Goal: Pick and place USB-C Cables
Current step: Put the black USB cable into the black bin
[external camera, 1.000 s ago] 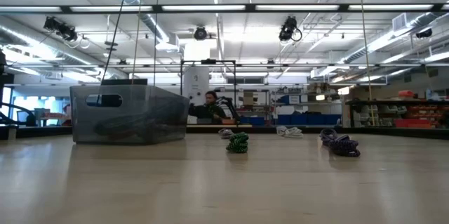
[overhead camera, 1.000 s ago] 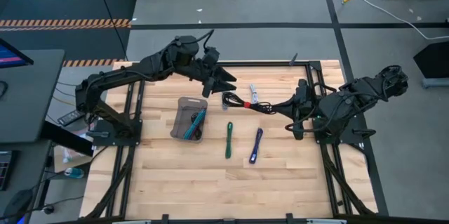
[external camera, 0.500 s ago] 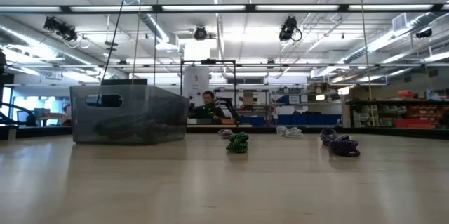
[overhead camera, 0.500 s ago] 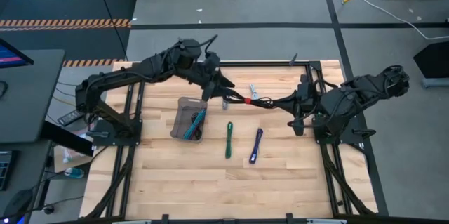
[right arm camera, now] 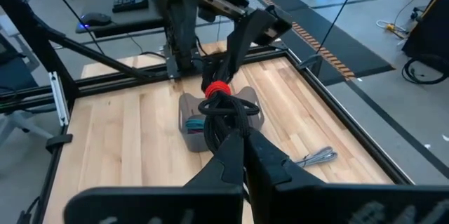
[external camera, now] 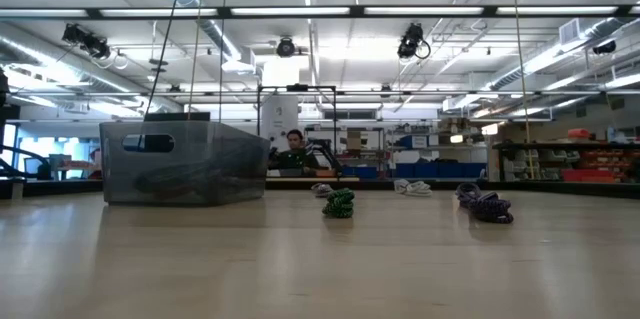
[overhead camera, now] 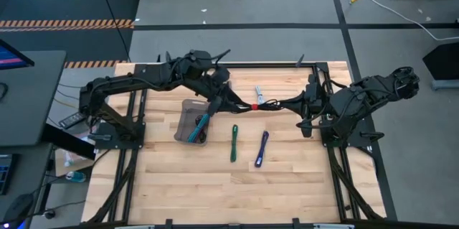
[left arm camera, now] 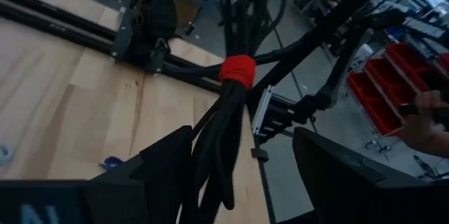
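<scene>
A black USB-C cable bundle with a red tie hangs in the air over the far middle of the table. My right gripper is shut on its right end. My left gripper is open, one finger on either side of the bundle's left end, just beyond the grey tray. The tray holds a teal cable and others. A green cable, a purple cable and a silver cable lie flat on the wood. My right gripper pinches the black bundle's right end between its two fingers. It comes from the table's right, slanting slightly down, with the fingers lying along the cable. The bundle is lifted clear and reaches out toward the left arm. My left gripper: whether its fingers touch the bundle, I cannot tell.
Black frame rails run round the table's edges. In the low view the tray stands at the left, with the green cable and the purple cable on the wood to its right. A person sits far behind.
My left gripper has come down and toward the table's near edge, its open fingers arriving around the black bundle's left end. The bundle, looped at that end before, now runs straighter between the two grippers.
</scene>
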`<state>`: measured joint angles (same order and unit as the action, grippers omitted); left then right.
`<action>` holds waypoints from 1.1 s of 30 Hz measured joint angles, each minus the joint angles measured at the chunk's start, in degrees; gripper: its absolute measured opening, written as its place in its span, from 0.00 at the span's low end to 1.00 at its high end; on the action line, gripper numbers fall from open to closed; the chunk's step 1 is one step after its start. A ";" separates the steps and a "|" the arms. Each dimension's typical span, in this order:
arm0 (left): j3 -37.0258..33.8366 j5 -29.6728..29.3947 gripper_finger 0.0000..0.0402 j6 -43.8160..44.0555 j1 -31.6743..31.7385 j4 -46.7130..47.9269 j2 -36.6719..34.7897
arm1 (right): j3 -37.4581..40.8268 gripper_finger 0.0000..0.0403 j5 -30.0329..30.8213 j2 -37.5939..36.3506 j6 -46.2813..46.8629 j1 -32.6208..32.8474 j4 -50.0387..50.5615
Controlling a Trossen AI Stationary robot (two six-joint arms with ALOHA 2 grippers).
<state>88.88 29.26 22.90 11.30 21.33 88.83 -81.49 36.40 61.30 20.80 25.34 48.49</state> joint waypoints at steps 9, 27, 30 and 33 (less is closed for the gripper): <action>0.00 -1.60 0.48 -0.20 0.04 1.84 2.02 | 0.00 0.01 -0.02 -0.02 0.17 0.00 0.00; -0.04 -7.17 0.04 -4.32 -0.64 1.68 1.83 | 0.02 0.07 -0.01 0.00 0.05 -0.02 -1.35; -0.06 -7.89 0.04 -4.29 -0.51 1.78 1.80 | 0.02 0.14 -0.02 0.00 -1.22 -0.02 -5.23; -0.04 -7.89 0.04 -4.27 -0.49 1.70 1.80 | 0.02 0.21 -0.02 0.00 -3.79 0.00 -9.39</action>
<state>88.84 21.37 18.63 10.81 23.03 90.63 -81.47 36.38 61.30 17.01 25.34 39.10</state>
